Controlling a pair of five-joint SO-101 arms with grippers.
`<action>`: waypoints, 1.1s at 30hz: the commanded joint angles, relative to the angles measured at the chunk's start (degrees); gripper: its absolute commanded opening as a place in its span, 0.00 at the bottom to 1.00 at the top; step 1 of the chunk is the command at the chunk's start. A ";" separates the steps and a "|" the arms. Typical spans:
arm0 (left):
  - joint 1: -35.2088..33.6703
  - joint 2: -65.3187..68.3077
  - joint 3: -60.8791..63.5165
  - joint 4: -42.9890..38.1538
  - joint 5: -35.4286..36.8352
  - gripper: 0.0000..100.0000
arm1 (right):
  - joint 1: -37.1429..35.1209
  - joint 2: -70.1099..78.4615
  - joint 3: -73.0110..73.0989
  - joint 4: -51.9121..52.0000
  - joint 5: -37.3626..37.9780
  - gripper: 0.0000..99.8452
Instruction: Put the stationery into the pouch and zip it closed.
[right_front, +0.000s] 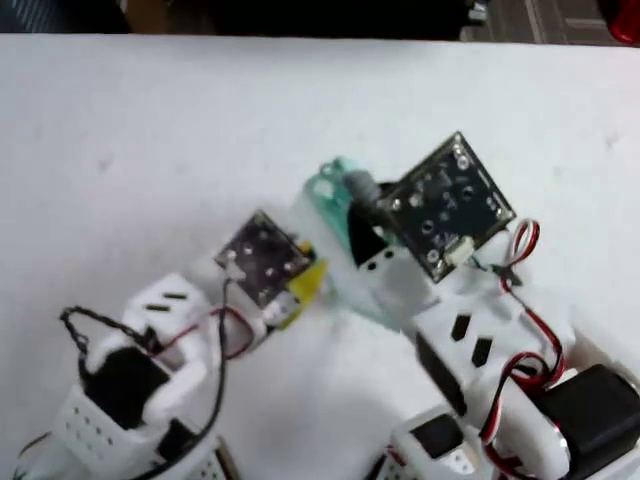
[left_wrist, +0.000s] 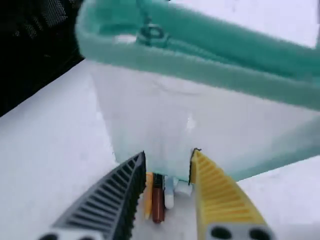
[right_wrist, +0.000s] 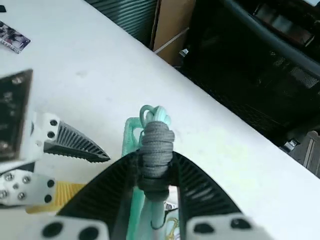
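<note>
The pouch (right_front: 322, 192) has a clear body and teal trim (left_wrist: 210, 55), and it lies mid-table between the arms. Its zip ring (left_wrist: 151, 33) sits on the teal band. My right gripper (right_wrist: 154, 161) is shut on a grey braided cord (right_wrist: 156, 137) at the pouch's teal end (right_wrist: 132, 134), which also appears in the high view (right_front: 357, 185). My left gripper (left_wrist: 167, 172) is open beside the pouch (left_wrist: 165, 125). Orange, brown and white stationery pieces (left_wrist: 158, 200) lie between its grey and yellow fingers.
White tabletop (right_front: 150, 120) stretches far to the left and back. The far table edge (right_wrist: 210, 95) drops to dark furniture and a cardboard box. A small printed card (right_wrist: 12, 37) lies far off on the table.
</note>
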 joint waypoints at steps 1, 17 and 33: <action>-3.56 0.13 -5.19 6.95 -0.79 0.17 | -0.75 -0.92 -1.05 1.89 -0.70 0.02; -5.67 -24.66 -3.78 14.07 -1.14 0.17 | -7.25 -3.56 14.59 1.80 -6.07 0.02; 2.07 -25.19 -0.62 10.90 2.90 0.17 | -20.18 -4.00 20.22 1.71 2.02 0.02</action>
